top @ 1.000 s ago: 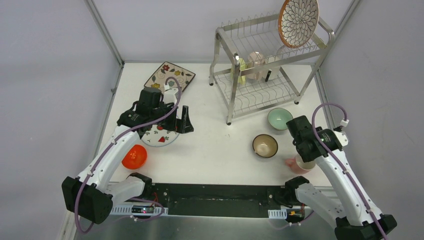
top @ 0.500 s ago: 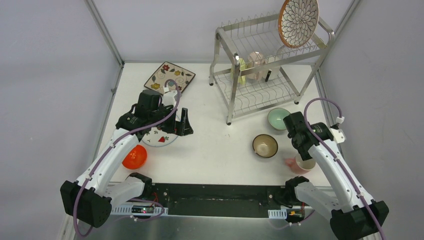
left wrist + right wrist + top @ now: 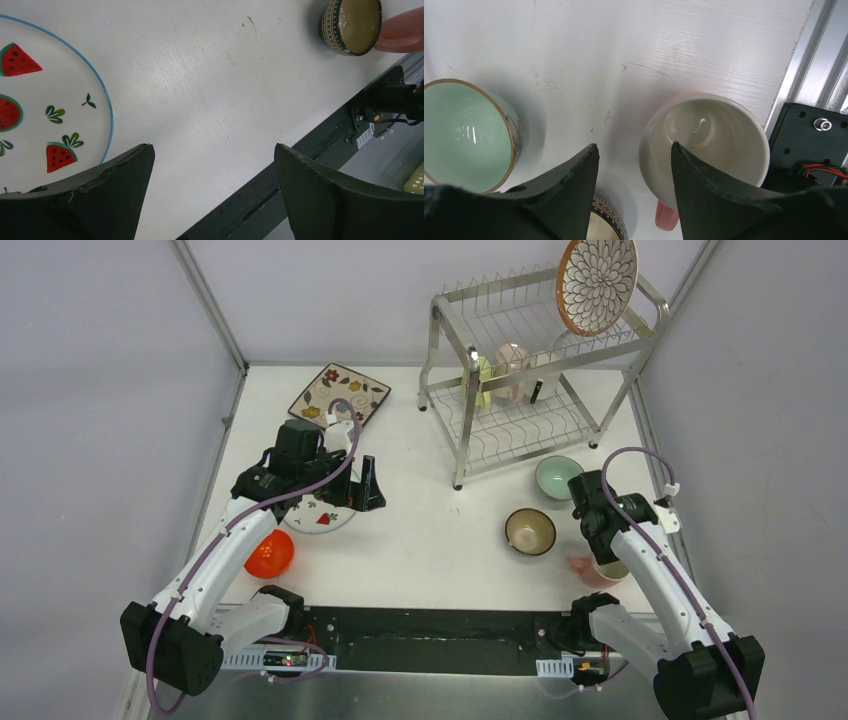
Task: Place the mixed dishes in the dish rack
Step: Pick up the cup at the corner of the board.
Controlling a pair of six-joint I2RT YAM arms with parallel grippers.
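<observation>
Right gripper (image 3: 633, 149), jaws spread, hangs over the rim of the pink cup (image 3: 709, 140) at the near right, while the left gripper (image 3: 212, 149), likewise spread, hovers beside the watermelon-print white plate (image 3: 50, 75) on the left, and the dish rack (image 3: 464, 425) stands far right holding a round petal-pattern plate (image 3: 597, 282).

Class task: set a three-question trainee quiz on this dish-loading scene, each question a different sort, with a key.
1. True or false: the petal-pattern plate stands on the dish rack's top tier.
2. Which colour is the bowl beside the watermelon plate? A mint, B orange, C brown.
3. Fill in: the right gripper, open, hovers over the ____ cup.
Key: 1 true; 2 B; 3 pink.
</observation>
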